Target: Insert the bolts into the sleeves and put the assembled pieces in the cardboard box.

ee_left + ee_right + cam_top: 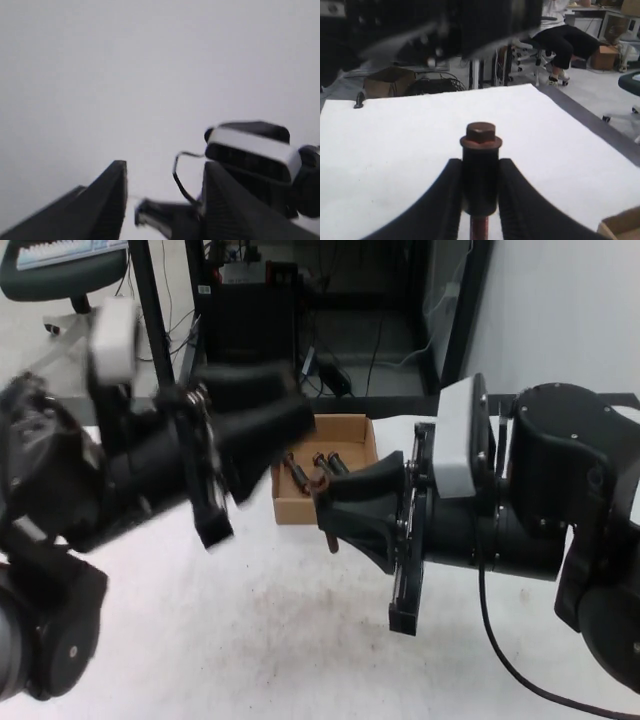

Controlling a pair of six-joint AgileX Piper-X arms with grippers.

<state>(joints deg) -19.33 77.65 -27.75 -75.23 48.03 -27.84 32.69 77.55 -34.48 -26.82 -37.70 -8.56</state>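
My right claw (480, 167) is squeezed tight round the sleeve (480, 189) with the bolt (480, 134) in it, just beside the cardboard box (296, 510), and if I let go too soon it may miss the box.

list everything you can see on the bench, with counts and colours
cardboard box: one, brown, far middle of the bench
assembled pieces: about three, dark and rusty, lying in the cardboard box
bolt in sleeve: one, rusty bolt through a dark sleeve, held just in front of the box
small dark item: one, at the cover's far edge, too small to identify
bench cover: one, white, under everything
left gripper: one, black, open, nothing between its fingers
right gripper: one, black, shut on the bolt in sleeve
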